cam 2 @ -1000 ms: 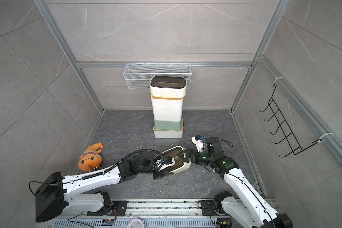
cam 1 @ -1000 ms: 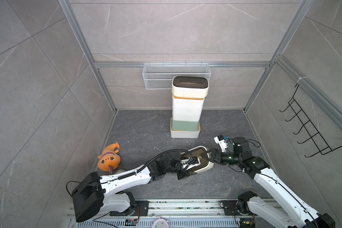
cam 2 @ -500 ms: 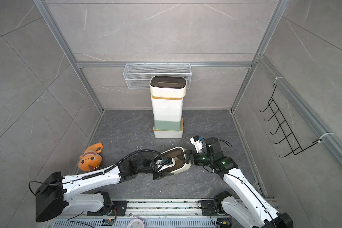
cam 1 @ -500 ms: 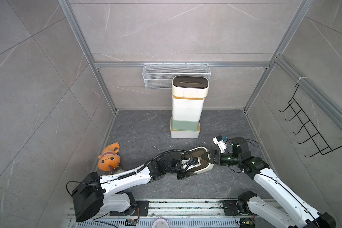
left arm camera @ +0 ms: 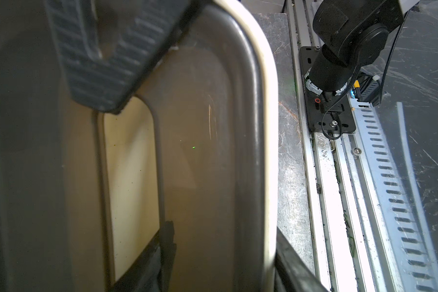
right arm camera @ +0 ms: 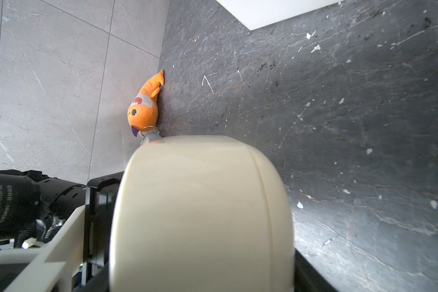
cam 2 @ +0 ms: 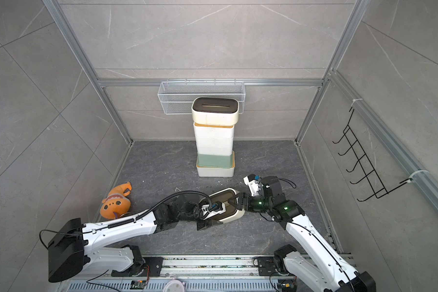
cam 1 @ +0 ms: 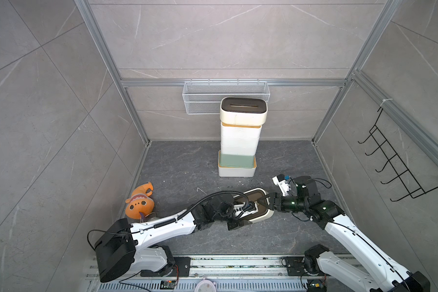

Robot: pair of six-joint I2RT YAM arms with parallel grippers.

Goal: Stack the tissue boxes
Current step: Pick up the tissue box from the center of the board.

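while left gripper part-open grips cream box by rim | right gripper clamps its end

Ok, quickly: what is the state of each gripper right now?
Left gripper: closed on the cream tissue box, gripping its long wall.
Right gripper: closed on the same box's end.

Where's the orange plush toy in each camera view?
In both top views: orange plush toy on the floor against the left wall.
Left wrist: not in it.
Right wrist: against the left wall, beyond the cream box.
Shared landmark: that cream box, seen in all views.
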